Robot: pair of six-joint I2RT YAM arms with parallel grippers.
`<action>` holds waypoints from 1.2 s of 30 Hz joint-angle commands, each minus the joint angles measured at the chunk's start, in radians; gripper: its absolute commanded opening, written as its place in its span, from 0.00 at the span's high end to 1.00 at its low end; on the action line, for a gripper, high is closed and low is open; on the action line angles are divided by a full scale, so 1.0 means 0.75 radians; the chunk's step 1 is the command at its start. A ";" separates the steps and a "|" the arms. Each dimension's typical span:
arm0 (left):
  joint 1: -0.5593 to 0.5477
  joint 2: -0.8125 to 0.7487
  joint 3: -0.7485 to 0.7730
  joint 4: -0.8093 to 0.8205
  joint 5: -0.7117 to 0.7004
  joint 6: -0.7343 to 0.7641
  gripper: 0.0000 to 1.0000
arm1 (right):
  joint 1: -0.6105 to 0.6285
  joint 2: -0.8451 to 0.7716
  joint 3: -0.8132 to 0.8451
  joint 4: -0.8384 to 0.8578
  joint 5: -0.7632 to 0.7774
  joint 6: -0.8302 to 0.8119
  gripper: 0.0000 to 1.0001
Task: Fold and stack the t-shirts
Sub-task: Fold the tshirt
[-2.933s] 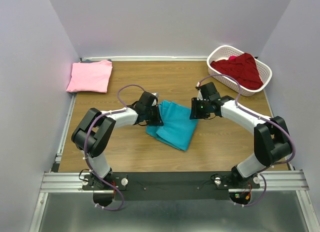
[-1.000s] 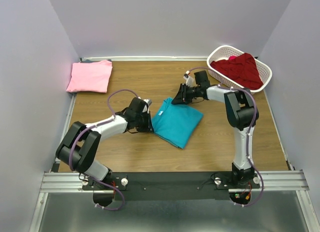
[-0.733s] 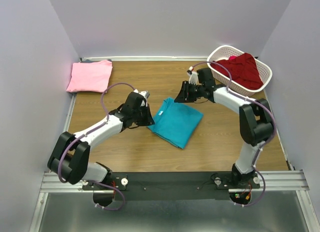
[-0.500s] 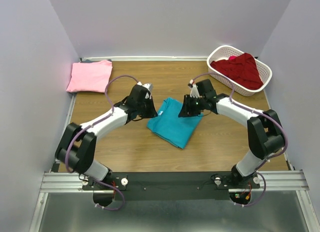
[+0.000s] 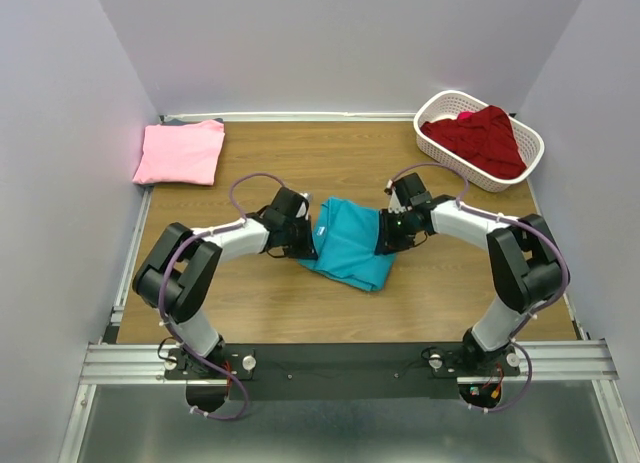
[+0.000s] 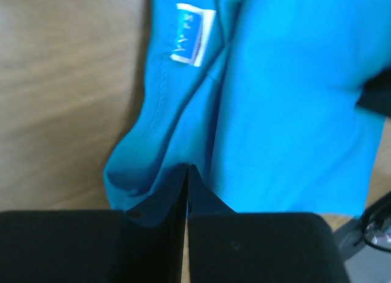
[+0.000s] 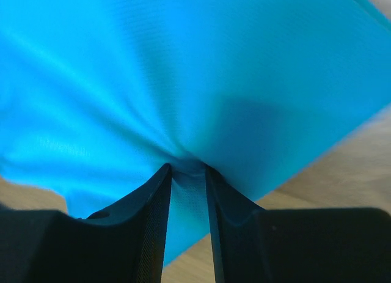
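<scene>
The teal t-shirt (image 5: 347, 245) lies folded in the middle of the table. My left gripper (image 5: 308, 241) is at its left edge, shut on the cloth; the left wrist view shows the teal t-shirt (image 6: 287, 106), its white label, and the jaws pressed together on a fold at the left gripper (image 6: 187, 170). My right gripper (image 5: 382, 239) is at its right edge, part open around a bunch of the teal t-shirt (image 7: 183, 69) at the right gripper (image 7: 187, 170). The light pink t-shirt (image 5: 181, 151) lies folded at the back left. The dark red t-shirt (image 5: 480, 138) is in the basket.
The white slotted basket (image 5: 437, 108) stands at the back right corner, with something bright pink behind the red cloth. Purple walls close in the table on three sides. The wooden table (image 5: 300, 303) has a metal rail along its near edge.
Both grippers have moved a little at the teal t-shirt's left and right edges, and the right one has closed a little. The shirt is now narrower and bunched between them.
</scene>
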 commanded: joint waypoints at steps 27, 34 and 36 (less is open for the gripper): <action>-0.092 -0.514 -0.251 0.163 -0.154 -0.406 0.75 | 0.408 0.089 0.467 -0.231 0.560 -0.079 0.48; -0.059 -0.428 -0.229 0.208 -0.150 -0.388 0.75 | 0.437 0.243 0.539 -0.213 0.560 -0.089 0.54; -0.053 -0.416 -0.225 0.214 -0.144 -0.383 0.76 | 0.449 0.269 0.559 -0.213 0.562 -0.087 0.54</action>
